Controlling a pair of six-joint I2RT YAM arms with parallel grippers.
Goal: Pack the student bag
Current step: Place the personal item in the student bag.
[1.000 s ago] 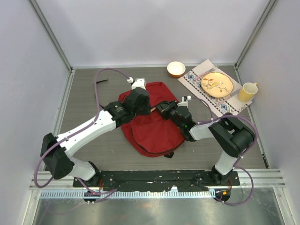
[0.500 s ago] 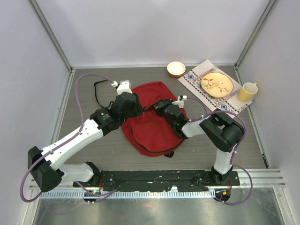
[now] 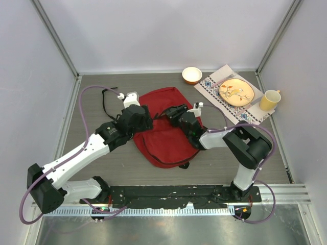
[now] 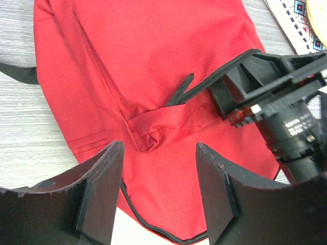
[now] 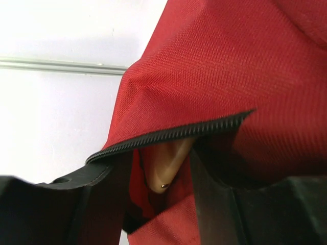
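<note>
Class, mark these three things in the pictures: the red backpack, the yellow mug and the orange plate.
red backpack [image 3: 166,140], top external view, bare front fabric.
yellow mug [image 3: 269,101], top external view, its side wall.
orange plate [image 3: 236,92], top external view, its patterned face.

Logged the student bag [image 3: 164,140] flat mid-table: soft red fabric, creased; dark zipper [image 4: 202,86] partly open, one edge lifted; black strap [image 4: 18,71] trailing onto the table [image 3: 102,163].

The only writing I can find is a few lines of small white print on the black round housing [image 4: 299,125] behind my right gripper [image 4: 228,84], seen from my left wrist. The letters are too small and blurred to read.
</note>
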